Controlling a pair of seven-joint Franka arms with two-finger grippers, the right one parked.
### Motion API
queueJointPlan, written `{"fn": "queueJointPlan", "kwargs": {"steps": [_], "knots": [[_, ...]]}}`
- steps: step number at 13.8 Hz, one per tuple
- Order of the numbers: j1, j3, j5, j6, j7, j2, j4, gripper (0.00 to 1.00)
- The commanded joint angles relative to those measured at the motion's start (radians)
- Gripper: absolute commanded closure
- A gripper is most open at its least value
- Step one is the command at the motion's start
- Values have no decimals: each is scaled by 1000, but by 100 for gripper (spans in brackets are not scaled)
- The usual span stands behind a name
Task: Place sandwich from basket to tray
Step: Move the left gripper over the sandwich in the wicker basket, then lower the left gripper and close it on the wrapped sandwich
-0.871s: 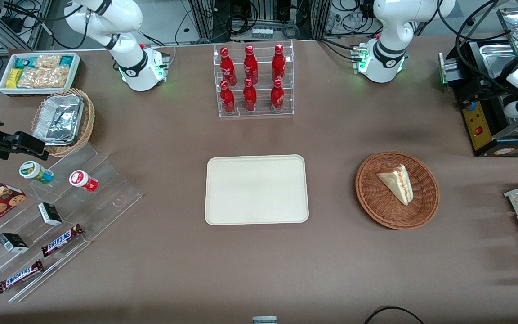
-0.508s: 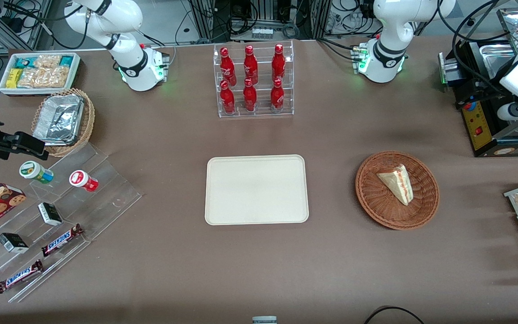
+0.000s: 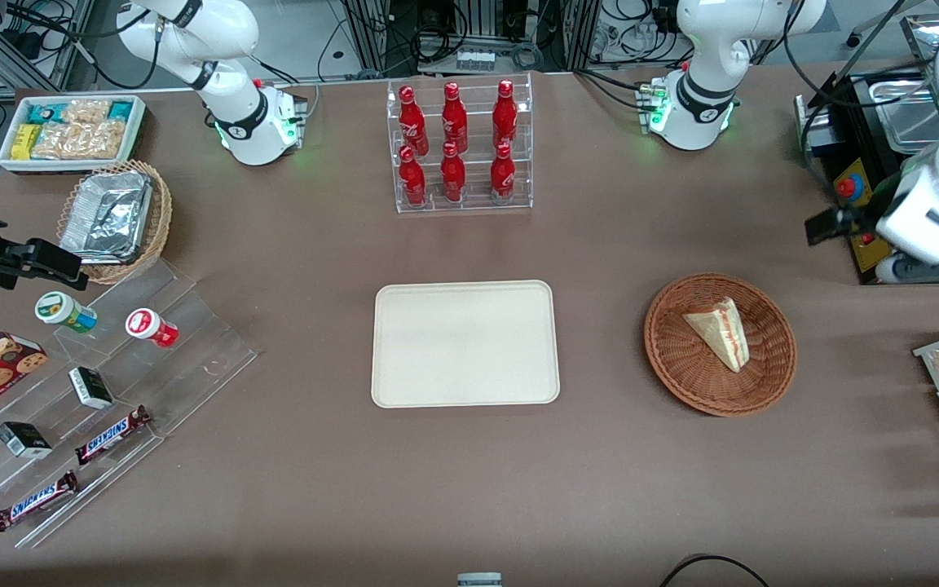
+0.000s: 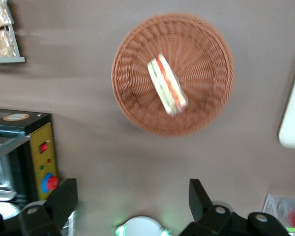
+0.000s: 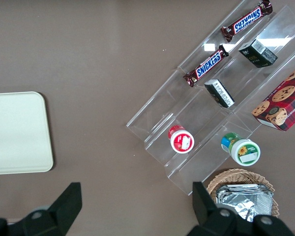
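Lying on one flat side in the basket (image 3: 720, 344), the sandwich (image 3: 719, 332) shows its red and green filling along the long edge; in the left wrist view the sandwich (image 4: 166, 91) is sharp enough that the layers show clearly. The basket (image 4: 173, 73) sits on the brown table (image 3: 469, 481) toward the working arm's end, about midway between the table's edge nearest the front camera and the edge by the arm bases. The cream tray (image 3: 465, 343) lies flat near the table's centre, well apart from the basket, with nothing on it; the left wrist view catches only a cut-off corner of the tray (image 4: 292, 118).

At the working arm's end of the table the gripper (image 3: 824, 225) hangs above the surface, farther from the front camera than the basket, near the black box with a yellow panel (image 3: 865, 232), part of which it covers. From the front its fingers are a dark shape too foreshortened to read. The left wrist view shows the gripper (image 4: 132, 196) with its two dark fingers (image 4: 64, 199) spread wide apart, holding nothing, the basket in view between them. Most of the arm is cut off by the frame edge.
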Motion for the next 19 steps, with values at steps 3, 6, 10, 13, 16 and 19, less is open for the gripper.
{"fn": "queueJointPlan", "kwargs": {"steps": [3, 6, 10, 13, 16, 19], "knots": [[-9, -4, -6, 264, -302, 4, -197, 0], [-11, -5, -6, 460, -396, -11, -365, 0], [-27, -7, -4, 669, -436, -19, -524, 0], [-29, -19, -3, 736, -447, -8, -584, 0], [-28, -19, -3, 854, -447, 4, -659, 0], [-28, -19, -3, 957, -462, 50, -684, 0]]}}
